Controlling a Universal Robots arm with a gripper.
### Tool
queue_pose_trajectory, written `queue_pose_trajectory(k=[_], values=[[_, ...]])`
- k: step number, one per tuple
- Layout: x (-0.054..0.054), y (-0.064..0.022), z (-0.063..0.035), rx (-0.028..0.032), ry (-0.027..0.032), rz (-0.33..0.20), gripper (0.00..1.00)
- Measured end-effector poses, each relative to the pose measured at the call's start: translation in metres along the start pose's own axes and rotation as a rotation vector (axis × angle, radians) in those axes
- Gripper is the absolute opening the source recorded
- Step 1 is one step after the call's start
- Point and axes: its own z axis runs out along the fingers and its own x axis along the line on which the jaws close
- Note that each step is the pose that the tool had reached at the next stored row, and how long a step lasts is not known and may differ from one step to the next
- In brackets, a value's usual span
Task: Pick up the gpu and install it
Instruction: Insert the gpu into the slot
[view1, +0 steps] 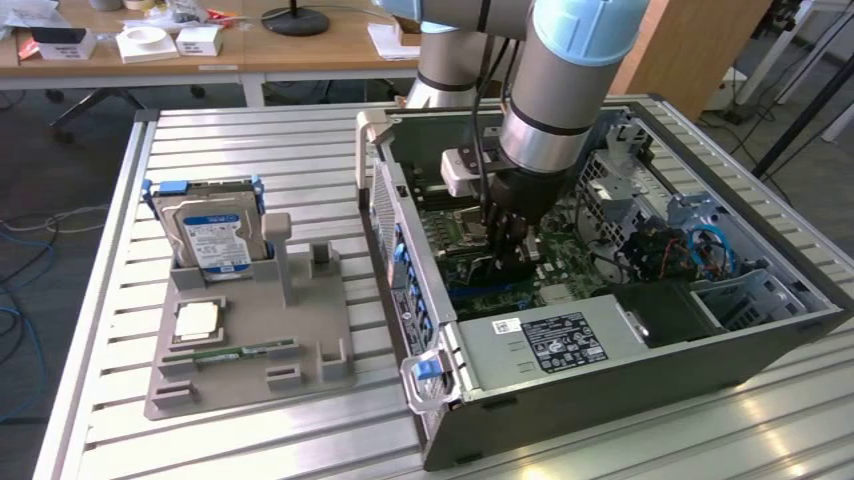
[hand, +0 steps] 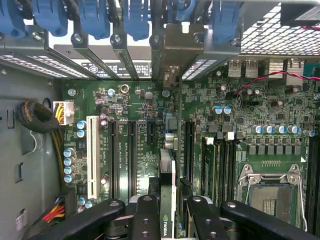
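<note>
1. Office desks fill the background at twelve o'clock in the exterior view, behind a slatted aluminium table (view1: 240, 160) that carries an open computer case (view1: 787, 340) and a grey fixture tray (view1: 314, 330).
2. At nine o'clock from the case, the tray holds a silver hard drive (view1: 211, 235) standing upright, a CPU (view1: 198, 320) lying flat and a green memory stick (view1: 240, 351).
3. Above the case's middle, the arm reaches down and its gripper (view1: 511, 262) sits low over the motherboard (view1: 461, 235).
4. Looking from the wrist view, the gripper (hand: 170, 220) is pinching the gpu (hand: 168, 190) edge-on between its black fingers (hand: 145, 217), the card hanging over the motherboard (hand: 250, 125) near the black expansion slots (hand: 189, 150).
5. Blue slot latches (hand: 135, 17) line the rear wall at twelve o'clock.
6. Judged from its look, the gpu is light, stiff and fragile; a grip across the bare flat faces near the upper edge, away from components and the contact edge, seems safest.
</note>
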Motion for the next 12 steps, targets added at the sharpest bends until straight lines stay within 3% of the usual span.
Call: queue_pose_trajectory(k=[12], values=[[0.0000, 0.0000, 0.0008, 0.0001, -0.0002, 0.000, 0.26]])
